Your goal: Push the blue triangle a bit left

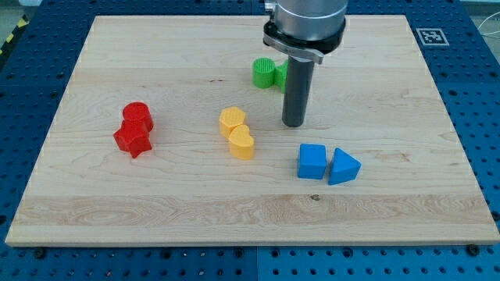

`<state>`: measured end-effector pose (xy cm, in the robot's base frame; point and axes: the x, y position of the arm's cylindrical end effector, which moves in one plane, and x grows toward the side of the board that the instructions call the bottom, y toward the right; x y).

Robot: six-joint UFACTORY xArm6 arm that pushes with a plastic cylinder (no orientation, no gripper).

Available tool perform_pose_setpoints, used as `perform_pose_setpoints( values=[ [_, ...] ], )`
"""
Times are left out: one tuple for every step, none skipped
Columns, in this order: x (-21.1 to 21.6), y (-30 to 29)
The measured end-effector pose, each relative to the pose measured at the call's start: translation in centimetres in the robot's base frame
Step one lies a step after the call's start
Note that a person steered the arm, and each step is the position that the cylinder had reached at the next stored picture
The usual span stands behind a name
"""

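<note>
The blue triangle (pixel 344 166) lies on the wooden board at the view's lower right, just to the right of a blue cube (pixel 312 161). My tip (pixel 294 123) rests on the board above and to the left of both blue blocks, a short gap from the cube. It touches no block.
A green block pair (pixel 269 73) sits just behind the rod, partly hidden by it. A yellow hexagon (pixel 232 119) and a yellow heart (pixel 242 143) lie left of the tip. A red cylinder (pixel 137 115) and a red star (pixel 133 140) sit at the view's left.
</note>
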<state>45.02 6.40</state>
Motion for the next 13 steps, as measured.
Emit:
perform_pose_setpoints(
  values=[
    [0.5, 1.0],
    [1.7, 1.0],
    [2.9, 1.8],
    [3.1, 4.3],
    [3.1, 5.7],
    [5.0, 6.7],
    [7.4, 8.7],
    [9.2, 10.6],
    [9.8, 11.0],
    [9.8, 10.5],
    [9.8, 10.0],
    [9.7, 9.3],
    [9.3, 9.3]
  ],
)
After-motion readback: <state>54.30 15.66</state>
